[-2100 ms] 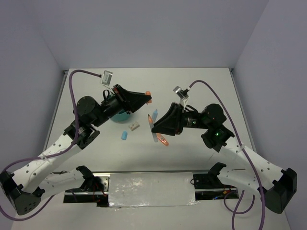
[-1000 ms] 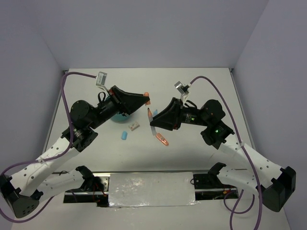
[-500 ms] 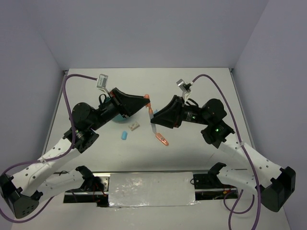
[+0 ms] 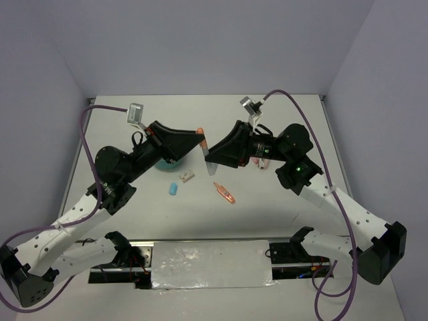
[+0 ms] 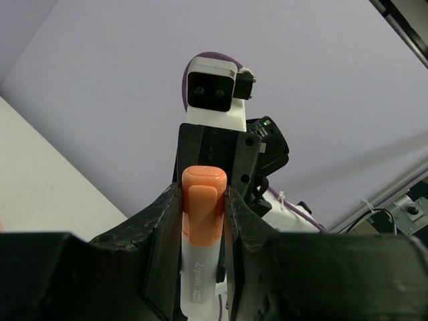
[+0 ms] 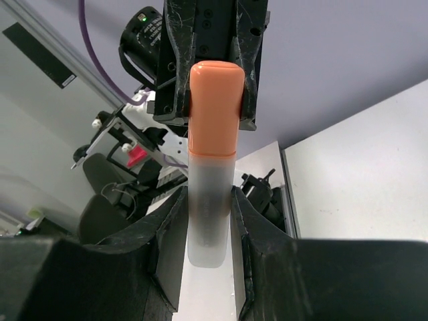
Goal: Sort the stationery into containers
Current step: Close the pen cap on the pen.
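One marker with an orange cap and a frosted white body is held above the table between both grippers. My left gripper is shut on its cap end, which shows in the left wrist view. My right gripper is shut on the body just below, as the right wrist view shows. The teal organizer stands under my left arm and is mostly hidden. A blue eraser, a whitish-tan piece and an orange marker lie on the table.
The white table has side walls left and right. A small pink thing shows beside my right wrist. Purple cables arch over both arms. A foil-covered strip lies at the near edge between the arm bases.
My right gripper has risen and moved left and away, up to the left gripper's tip. The left gripper has shifted slightly left. The pale stick that hung over the table near the orange marker is now held between both grippers.
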`<state>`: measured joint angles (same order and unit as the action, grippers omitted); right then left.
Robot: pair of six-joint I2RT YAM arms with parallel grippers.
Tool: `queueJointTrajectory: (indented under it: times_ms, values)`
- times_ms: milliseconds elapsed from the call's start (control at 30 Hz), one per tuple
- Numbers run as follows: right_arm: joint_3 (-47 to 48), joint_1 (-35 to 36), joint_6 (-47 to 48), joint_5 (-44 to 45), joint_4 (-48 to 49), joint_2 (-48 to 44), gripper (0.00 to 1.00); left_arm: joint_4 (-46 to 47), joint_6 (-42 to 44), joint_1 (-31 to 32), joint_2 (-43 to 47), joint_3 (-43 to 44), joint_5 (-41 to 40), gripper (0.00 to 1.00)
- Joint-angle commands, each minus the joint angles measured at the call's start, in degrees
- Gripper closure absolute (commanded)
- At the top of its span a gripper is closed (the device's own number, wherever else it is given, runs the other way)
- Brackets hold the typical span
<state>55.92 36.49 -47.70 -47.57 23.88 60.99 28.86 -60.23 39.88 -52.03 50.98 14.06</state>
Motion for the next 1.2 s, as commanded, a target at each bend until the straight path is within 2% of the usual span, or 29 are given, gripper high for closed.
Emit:
queueJointTrajectory:
  times_ms: [0,133,267,433,633,1167]
  values:
    - [5.42,-0.81,-0.11,1.26,5.21,0.53,1.00,0.32,0.81,0.29,1.49,-0.88,1.76,1.00]
    - [6.83,-1.16,-0.02,1.96,4.60,0.71,1.00,1.37,0.55,0.29,1.23,-1.59,3.67,1.00]
    - [6.92,-3.00,-3.09,1.69,8.63,1.94,1.00,4.09,-1.47,0.38,0.09,-2.38,6.67,1.00]
    - [10.59,-4.06,-5.04,0.38,13.56,4.75,1.00,1.91,-1.03,1.43,1.58,-3.08,4.84,1.00]
    - [18.68,-4.15,-2.75,-1.38,9.52,9.32,1.00,-0.38,-1.12,3.01,0.79,-2.99,4.48,1.00]
    - [24.67,-4.32,1.38,0.29,1.61,12.04,1.00,-6.27,0.99,5.03,-1.67,-0.71,4.83,1.00]
